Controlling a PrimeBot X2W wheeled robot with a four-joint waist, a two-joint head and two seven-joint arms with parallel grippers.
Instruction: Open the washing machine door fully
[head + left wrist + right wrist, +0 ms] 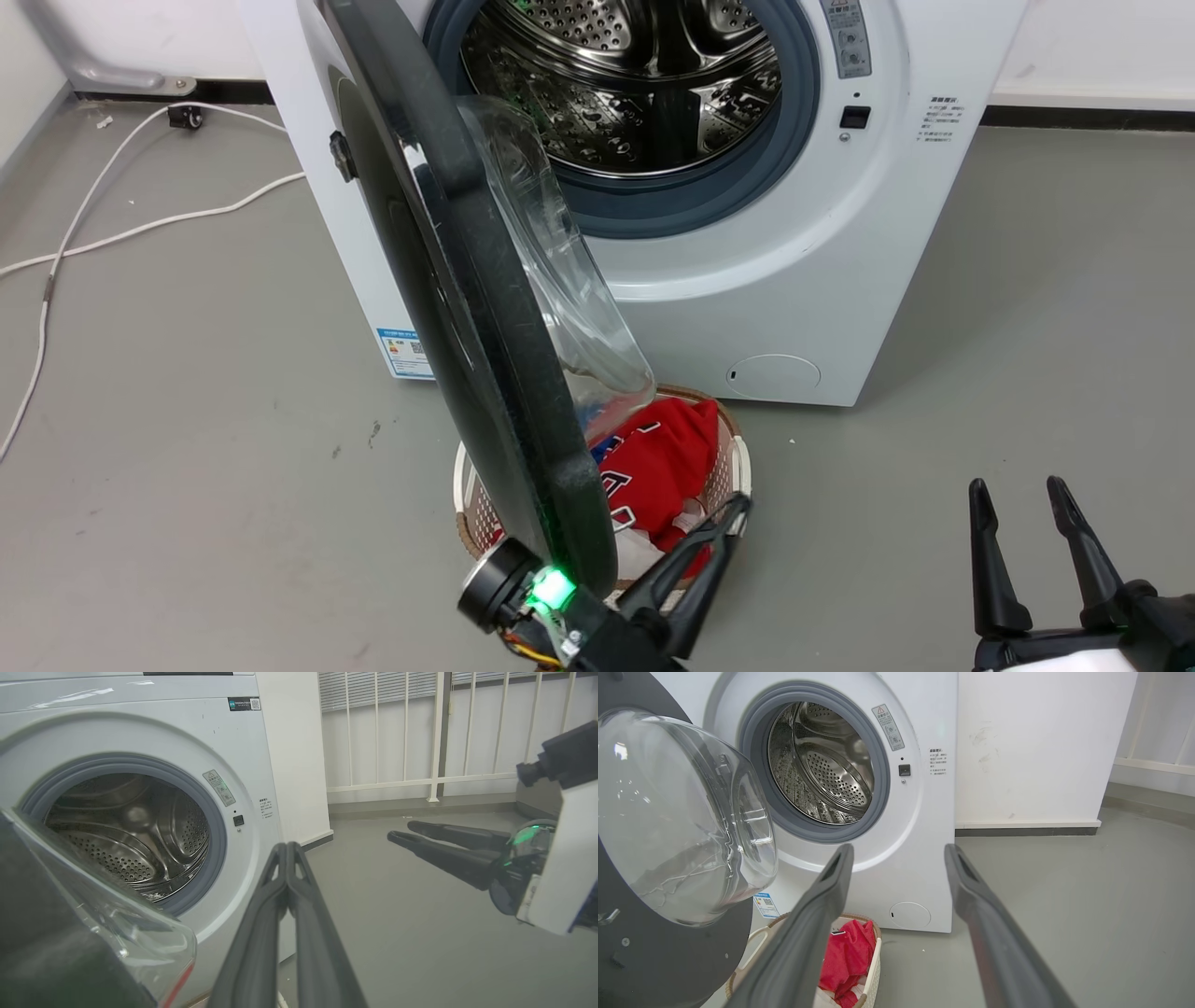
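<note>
Half-open washing machine door | L gripper clenched empty at inner face, contact unclear | R gripper released | nxt: we shove it left.

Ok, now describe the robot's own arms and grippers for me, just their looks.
The left gripper and the right gripper each have two long, slim, dark grey fingers tapering to rounded tips. The left wrist carries a round black module, a glowing green light and orange-yellow cables. The right arm has a white shell.
</note>
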